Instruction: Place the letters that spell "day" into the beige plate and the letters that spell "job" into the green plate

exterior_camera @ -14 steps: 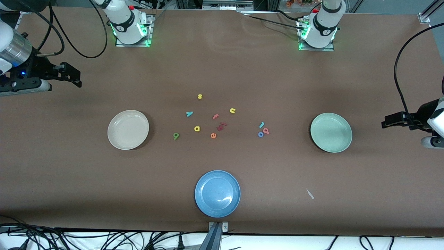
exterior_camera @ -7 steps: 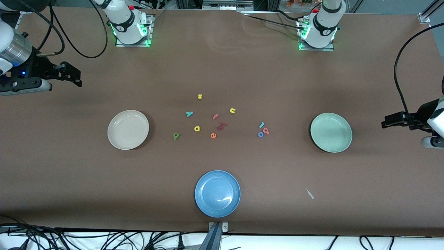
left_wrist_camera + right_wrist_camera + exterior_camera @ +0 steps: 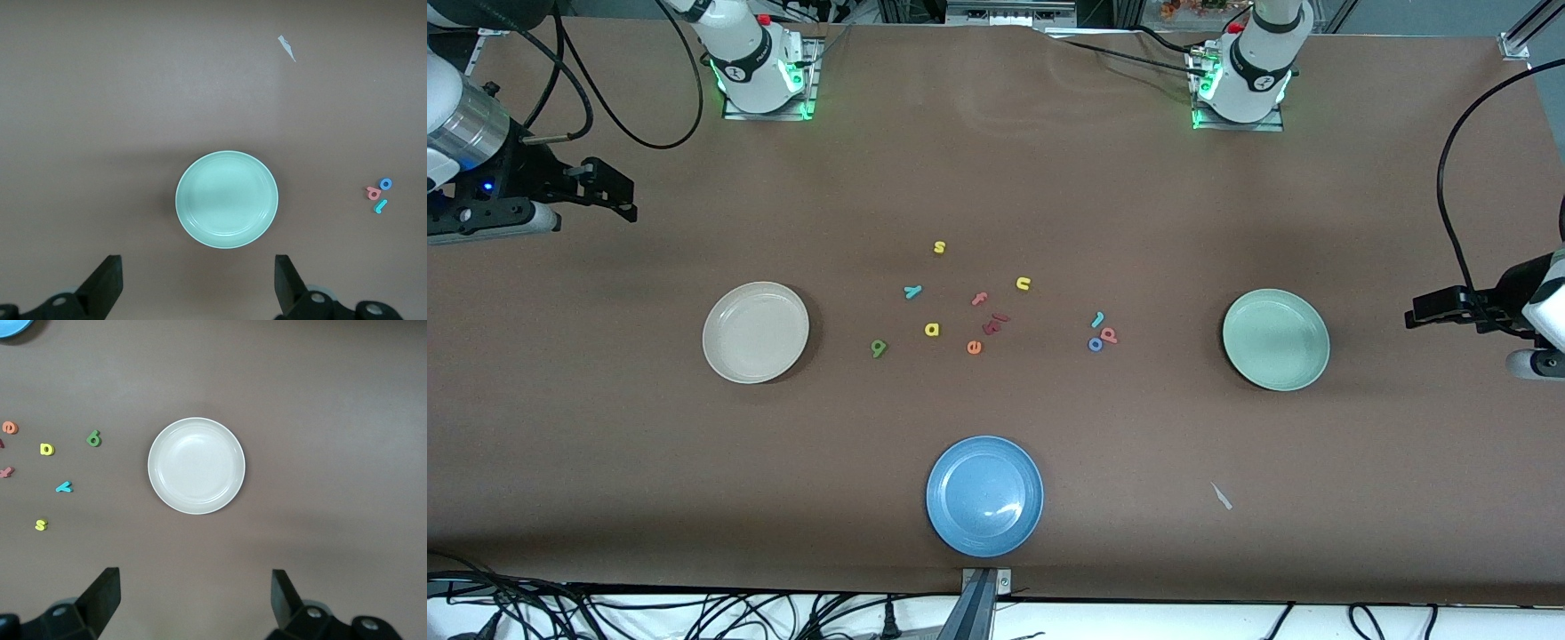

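Note:
The empty beige plate (image 3: 755, 332) (image 3: 196, 466) lies toward the right arm's end, and the empty green plate (image 3: 1275, 339) (image 3: 227, 199) toward the left arm's end. Between them lie the green g (image 3: 879, 348) (image 3: 94, 439), yellow a (image 3: 932, 330) (image 3: 46, 449) and teal y (image 3: 911, 291) (image 3: 63, 487). Closer to the green plate, the j (image 3: 1097, 319) (image 3: 380, 207), blue o (image 3: 1095, 344) (image 3: 385, 183) and pink b (image 3: 1109, 335) (image 3: 373, 193) huddle together. My right gripper (image 3: 615, 191) (image 3: 195, 579) hangs open over the table's end, as does my left gripper (image 3: 1414, 316) (image 3: 198, 263); both hold nothing.
A blue plate (image 3: 984, 495) sits near the front camera's edge. Other letters lie mid-table: yellow s (image 3: 939, 247), yellow u (image 3: 1023, 284), pink f (image 3: 979, 299), orange e (image 3: 974, 348) and dark red pieces (image 3: 994, 322). A paper scrap (image 3: 1222, 496) lies nearer the camera than the green plate.

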Motion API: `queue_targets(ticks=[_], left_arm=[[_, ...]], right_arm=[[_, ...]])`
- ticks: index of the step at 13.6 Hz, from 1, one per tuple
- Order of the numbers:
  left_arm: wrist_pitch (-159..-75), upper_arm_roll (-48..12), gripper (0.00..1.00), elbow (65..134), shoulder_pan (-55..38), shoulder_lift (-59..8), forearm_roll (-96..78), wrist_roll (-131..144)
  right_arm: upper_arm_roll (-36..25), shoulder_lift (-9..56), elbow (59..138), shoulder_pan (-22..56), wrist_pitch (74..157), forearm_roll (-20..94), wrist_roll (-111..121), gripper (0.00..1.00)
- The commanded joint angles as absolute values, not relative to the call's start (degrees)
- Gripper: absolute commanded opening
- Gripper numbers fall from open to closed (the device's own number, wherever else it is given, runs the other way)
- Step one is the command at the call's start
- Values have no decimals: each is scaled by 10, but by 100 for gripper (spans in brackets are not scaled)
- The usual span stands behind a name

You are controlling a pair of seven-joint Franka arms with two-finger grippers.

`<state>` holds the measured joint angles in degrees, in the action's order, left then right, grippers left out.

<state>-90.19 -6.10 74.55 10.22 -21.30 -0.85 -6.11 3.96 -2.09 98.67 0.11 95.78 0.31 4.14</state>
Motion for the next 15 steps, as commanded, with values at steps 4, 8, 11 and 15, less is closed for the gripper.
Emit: queue_targets(ticks=[4, 8, 11, 15], left_arm=[[-900, -62, 100, 751, 105, -204, 4, -71], [-900, -62, 100, 750, 105, -204, 4, -71], [-900, -62, 100, 750, 105, -204, 1, -70], [-900, -63, 100, 751, 100, -204, -5, -54]], right_arm=[[43, -18, 969, 4, 948, -11, 35, 100], [41, -17, 969, 4, 947, -10, 35, 100], [44, -18, 966, 16, 938, -17, 38, 100], [43, -10, 971, 29, 937, -16, 36, 100]])
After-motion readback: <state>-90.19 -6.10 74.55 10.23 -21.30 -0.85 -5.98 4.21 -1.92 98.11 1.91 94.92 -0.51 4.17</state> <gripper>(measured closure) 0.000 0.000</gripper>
